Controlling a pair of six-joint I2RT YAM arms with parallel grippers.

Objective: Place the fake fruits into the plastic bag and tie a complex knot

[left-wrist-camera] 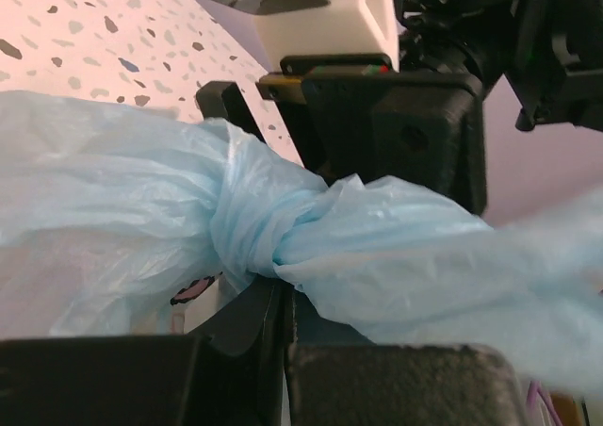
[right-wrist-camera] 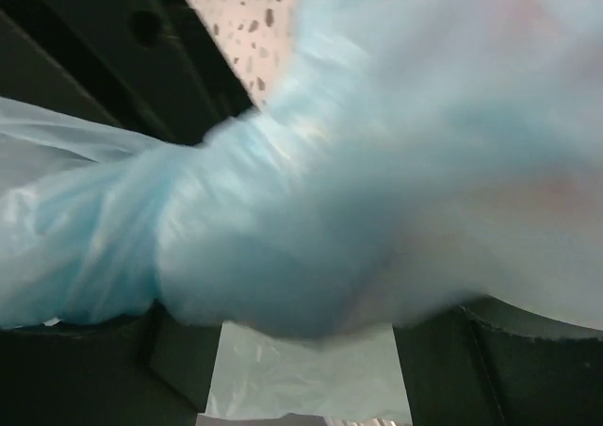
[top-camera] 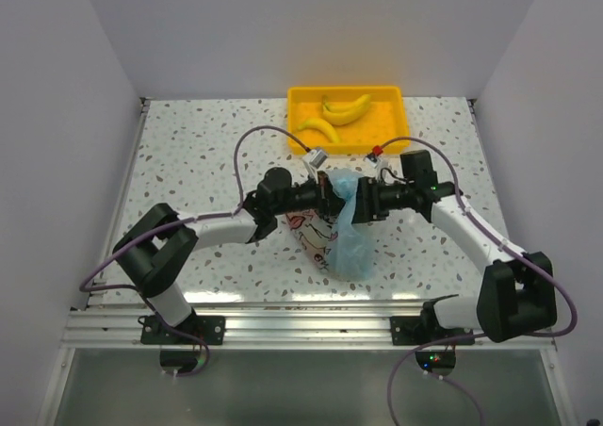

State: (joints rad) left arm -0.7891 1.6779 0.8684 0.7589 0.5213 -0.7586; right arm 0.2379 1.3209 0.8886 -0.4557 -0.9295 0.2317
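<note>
1. Terrazzo-speckled table is the biggest thing here, and all the action is around its middle.
2. Yellow tray sits at 12 o'clock by the back wall, well apart from the grippers.
3. The plastic bag lies dead centre, with its neck pulled up between the grippers and its body sagging toward 6 o'clock. It's thin light-blue film, so I'd expect it to be feather-light, floppy and slippery, and it could stretch or tear if yanked. I'd grab the bunched, twisted film, not a single flat layer. Can't tell what's inside.
4. Left gripper comes at the neck from 9 o'clock. Its fingers are pressed together, and in its wrist view they look to be pinching bag film right under the twist.
5. Right gripper faces it from 3 o'clock, nearly nose to nose. Its wrist view is blurry, but the fingers stand apart with film draped across them, not clamped.
6. Three bananas lie in the tray, not in the bag. They look like hard glossy plastic, light and curved. I'd pinch across the middle of the curve, since the tapered ends would probably squirt out.
7. The knot is the smallest bit, a tight twisted lump with film fanning out to 9 and 3 o'clock. It looks like one wrap to me, so probably more tying to go.
</note>
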